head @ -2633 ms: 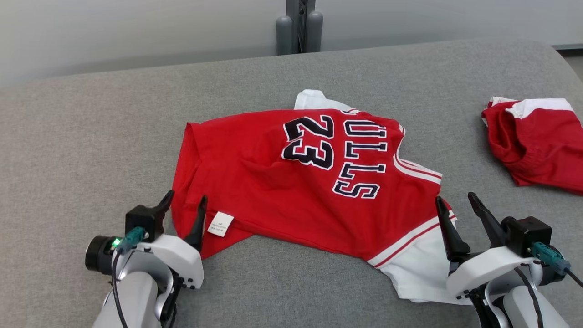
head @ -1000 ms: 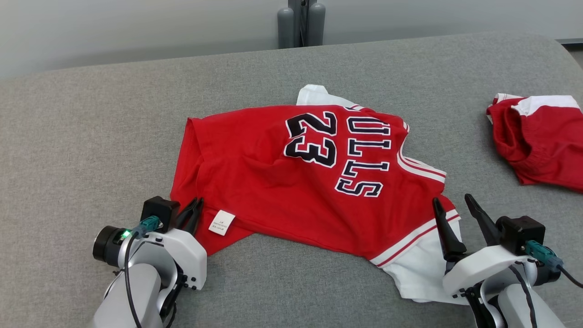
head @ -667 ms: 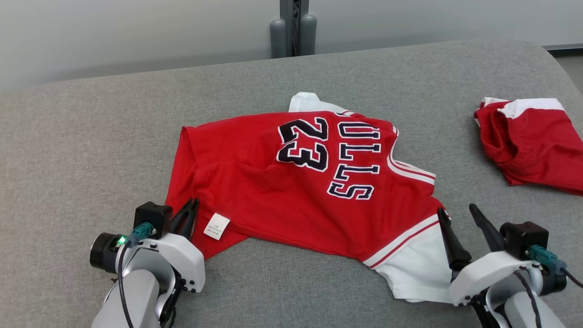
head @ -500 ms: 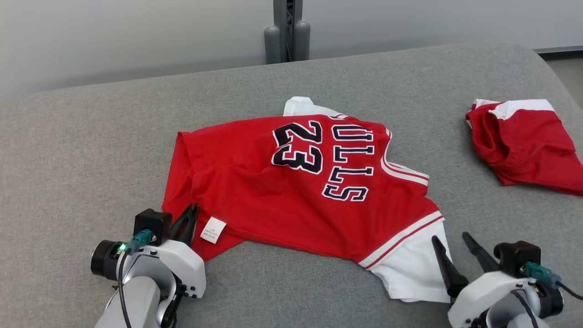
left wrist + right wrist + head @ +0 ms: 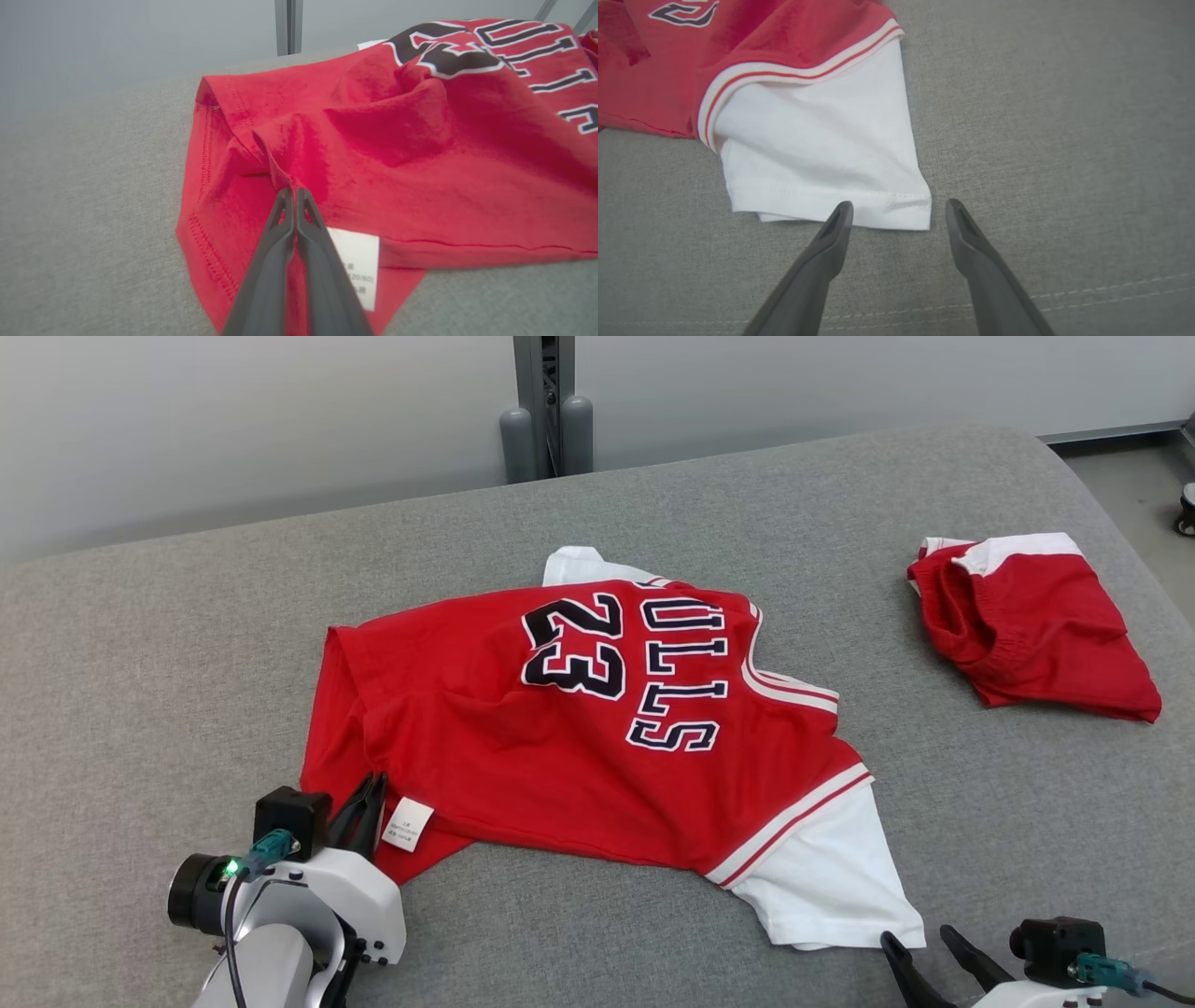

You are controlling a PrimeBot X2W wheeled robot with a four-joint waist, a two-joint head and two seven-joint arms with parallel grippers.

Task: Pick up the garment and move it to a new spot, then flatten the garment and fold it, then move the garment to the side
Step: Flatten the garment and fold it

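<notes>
Grey cushion (image 5: 187,663) is carrying a red jersey (image 5: 485,747), left gripper (image 5: 294,193) pinching its fabric, right gripper (image 5: 899,210) gaping by the front edge.

The jersey (image 5: 485,747) is soft matt red knit cloth with stitched hems; its sleeve (image 5: 817,154) is smooth white cloth. The pad (image 5: 168,635) beneath is coarse grey woven fabric. The fingers (image 5: 815,270) look like dark matt plastic, the wrist shell (image 5: 347,891), lower left, glossy white.
</notes>
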